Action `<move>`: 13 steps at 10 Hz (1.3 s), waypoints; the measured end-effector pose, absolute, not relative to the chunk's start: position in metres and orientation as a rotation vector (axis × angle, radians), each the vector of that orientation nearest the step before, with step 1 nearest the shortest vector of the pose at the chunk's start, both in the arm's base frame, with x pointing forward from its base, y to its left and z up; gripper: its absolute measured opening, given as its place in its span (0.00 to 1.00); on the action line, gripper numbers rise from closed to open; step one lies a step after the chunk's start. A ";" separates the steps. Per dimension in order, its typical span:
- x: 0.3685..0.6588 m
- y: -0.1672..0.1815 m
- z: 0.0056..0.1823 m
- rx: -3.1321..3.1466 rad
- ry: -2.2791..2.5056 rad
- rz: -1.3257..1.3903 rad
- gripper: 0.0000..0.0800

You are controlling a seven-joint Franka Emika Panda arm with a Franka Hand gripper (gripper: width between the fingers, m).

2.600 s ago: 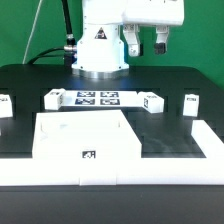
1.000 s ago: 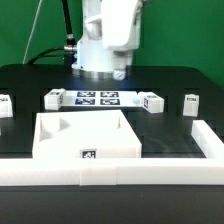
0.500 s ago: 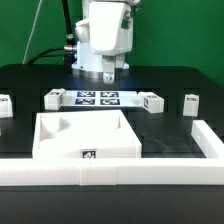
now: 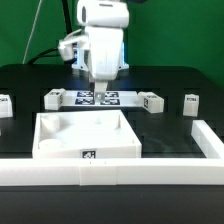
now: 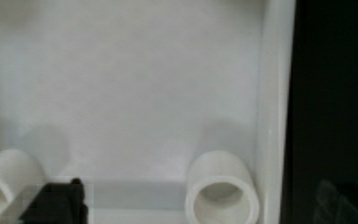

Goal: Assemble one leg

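Four legs stand upright on the black table [image 4: 25, 80], none in the claw: leg one [image 4: 5, 105] at the exterior view's far left, leg two [image 4: 53, 97] just beside the left end of the marker board [image 4: 118, 98], leg three [image 4: 150, 101] just beside its right end, and leg four [image 4: 190, 104] further to the exterior view's right. Each shows a black-and-white tag. The gripper [image 4: 102, 84] hangs under the white arm, over the strip between the marker board and the rear wall of the tabletop [image 4: 60, 150], so that legs two and three flank it on either side, both well apart from it, with legs one and four further off. No leg is touched. In the wrist view one dark finger [image 5: 59, 200] stands far to one side of the picture; its partner cannot be made out against the dark table, yet nothing lies between them, so the jaws read as spread wide and empty. Below the claw the wrist view shows the tabletop's plain white face with two round sockets, socket one [image 5: 222, 188] and socket two [image 5: 5, 180]. A white rail [image 4: 110, 170] runs along the front of the table.
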State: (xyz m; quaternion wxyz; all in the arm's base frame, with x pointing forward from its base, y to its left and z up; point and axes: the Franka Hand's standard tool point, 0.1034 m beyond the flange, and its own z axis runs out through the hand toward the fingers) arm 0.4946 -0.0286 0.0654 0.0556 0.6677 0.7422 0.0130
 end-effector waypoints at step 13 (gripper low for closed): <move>0.478 -0.058 0.008 2.168 2.218 -0.026 0.09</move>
